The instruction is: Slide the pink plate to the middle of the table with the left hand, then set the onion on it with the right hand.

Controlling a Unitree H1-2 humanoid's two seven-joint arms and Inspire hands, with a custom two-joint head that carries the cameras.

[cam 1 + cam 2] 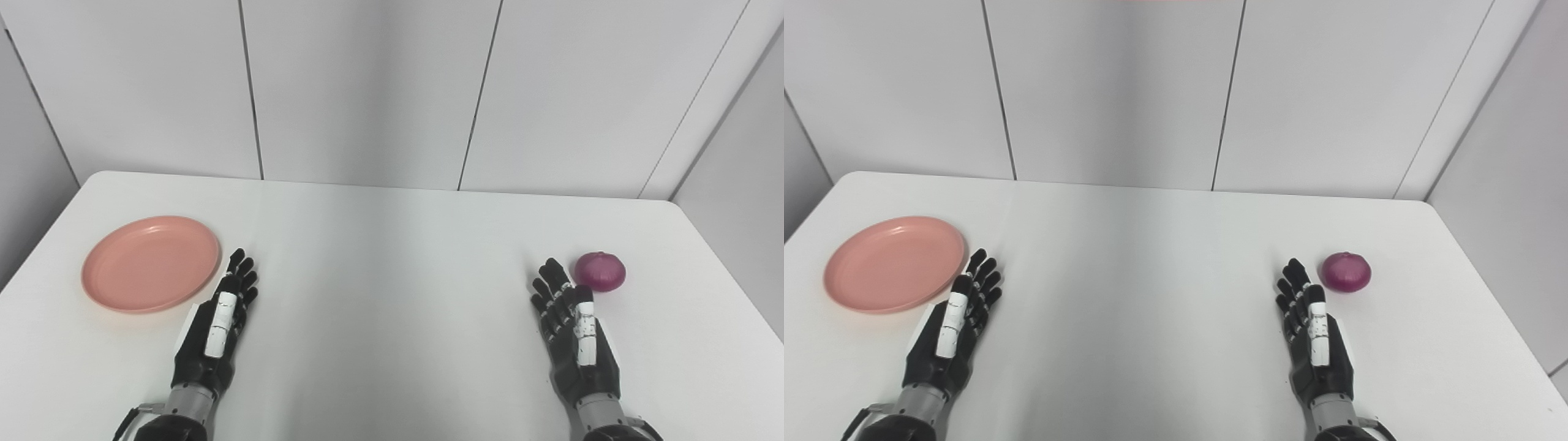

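White laminate is what you have to work on: the table (392, 257) is broad, smooth and bare through its middle, which is why a slide should do the job and no lift is needed. That middle strip between your two arms is where the plate belongs, and nothing stands in the way of it.

Next in size, the pink plate (151, 263) lies flat on the left part of the table, well short of the centre, with nothing on it. Its shallow raised rim gives you something to push against, so I judge the first step has not begun.

Your left hand (215, 321) rests just beside the plate's near right edge, fingers stretched forward and apart, holding nothing. It looks close to the rim, though I cannot tell whether it touches. From there you would need to get behind the plate's left side, or hook the rim, to draw it rightward.

Your right hand (572, 324) mirrors it on the far side, fingers spread and empty, simply waiting its turn.

Smallest, the onion (599, 271) sits on the table just to the right of the right hand's fingers, apart from them. Being round, it may roll if nudged, so close around it rather than poking.
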